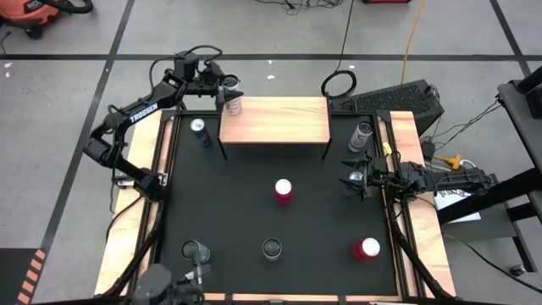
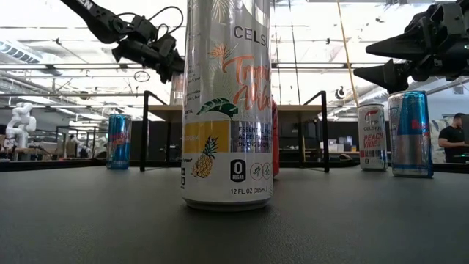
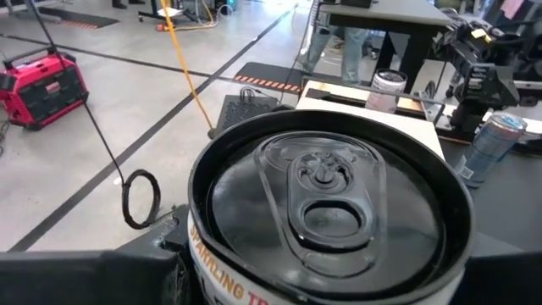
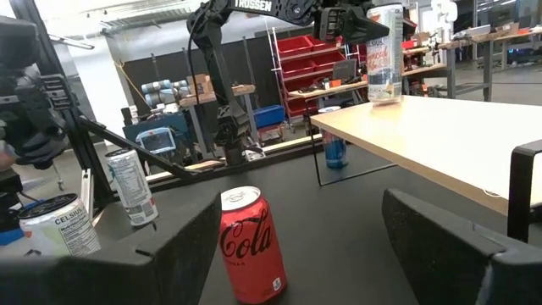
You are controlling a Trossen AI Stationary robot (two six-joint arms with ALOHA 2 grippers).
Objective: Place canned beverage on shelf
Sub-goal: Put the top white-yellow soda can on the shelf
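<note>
My left gripper (image 1: 225, 84) is shut on a white-and-silver can (image 4: 385, 59) at the far left corner of the light-wood shelf (image 1: 279, 120). The can's top fills the left wrist view (image 3: 326, 212). In the low view the held can (image 2: 176, 89) is half hidden behind a big Celsius can (image 2: 227, 110). My right gripper (image 1: 357, 181) is open and empty at the table's right side. A red Coca-Cola can (image 4: 251, 246) stands upright on the mat ahead of its fingers. My left gripper holds the can by its upper part (image 4: 378, 24), its fingers (image 4: 356, 23) coming roughly level from the table's left. The can stands upright with its base (image 4: 386, 97) at the shelf's far left corner. Whether the base rests on the board, I cannot tell.
On the black mat (image 1: 246, 220) stand a blue can (image 1: 201, 131) left of the shelf, a grey can (image 1: 362, 134) right of it, a red can (image 1: 366, 248) near right, and two dark-topped cans (image 1: 272, 248) (image 1: 195, 251) near the front edge.
</note>
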